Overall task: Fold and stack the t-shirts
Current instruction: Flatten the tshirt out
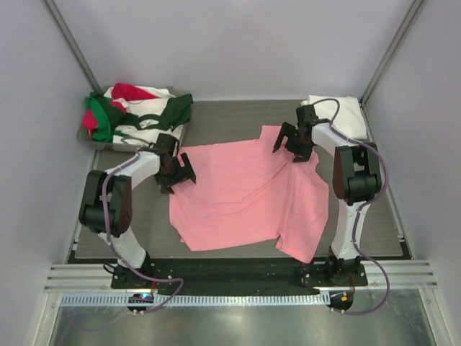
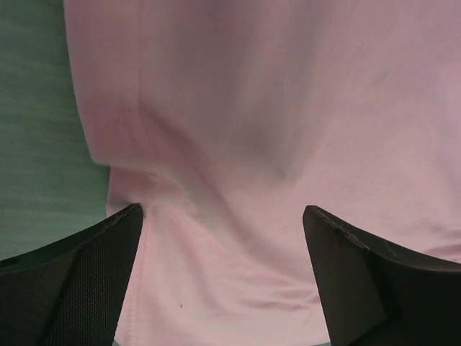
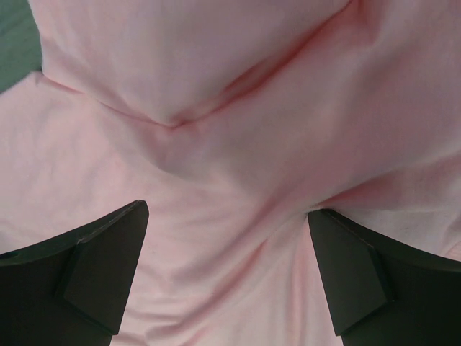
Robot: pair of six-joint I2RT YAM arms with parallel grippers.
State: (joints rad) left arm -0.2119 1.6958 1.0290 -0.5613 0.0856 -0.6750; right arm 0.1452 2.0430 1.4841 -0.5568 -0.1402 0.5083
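A salmon-pink t-shirt (image 1: 245, 194) lies spread and wrinkled on the grey mat. It fills the left wrist view (image 2: 274, 108) and the right wrist view (image 3: 230, 144). My left gripper (image 1: 178, 171) is open at the shirt's far left edge, its jaws wide apart just above the hem. My right gripper (image 1: 290, 144) is open over the shirt's far right part, jaws astride a raised fold. A folded white t-shirt (image 1: 346, 115) lies at the far right corner. Dark green, red and white t-shirts (image 1: 137, 112) are heaped in a tray at the far left.
The shallow clear tray (image 1: 86, 137) stands at the mat's far left corner. Grey walls and metal posts close in the table on three sides. The pink shirt's lower right sleeve hangs toward the near edge by the right arm's base (image 1: 338, 270).
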